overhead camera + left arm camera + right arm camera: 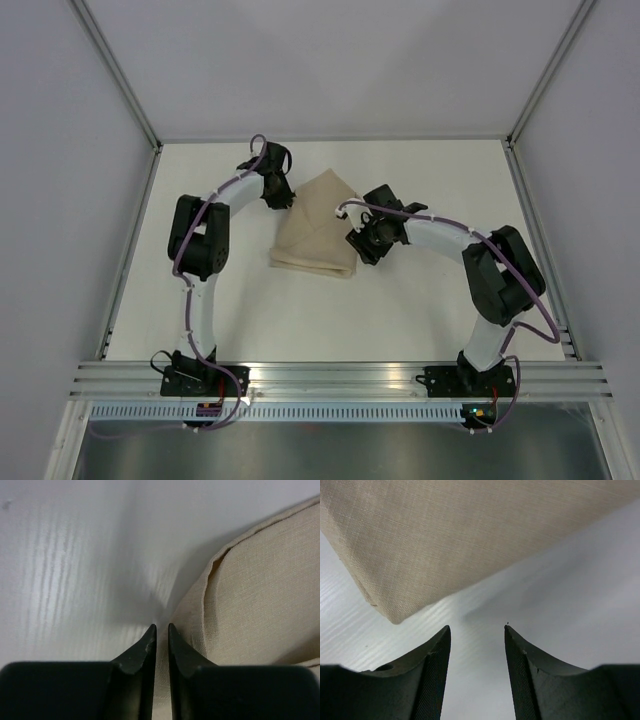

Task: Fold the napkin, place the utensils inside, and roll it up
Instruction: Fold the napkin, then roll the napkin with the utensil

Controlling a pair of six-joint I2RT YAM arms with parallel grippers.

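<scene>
Now low beside the napkin (315, 225): left end effector (161, 629) barely apart, right end effector (477, 630) wider.

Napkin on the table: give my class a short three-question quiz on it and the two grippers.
1. True or false: the right gripper is holding the napkin.
2. The napkin lies: A) spread in one layer, B) folded, C) rolled up.
3. Which gripper sits by the napkin's left edge in the top view?
Key: 1 false, open and empty; 2 B; 3 the left gripper.
</scene>
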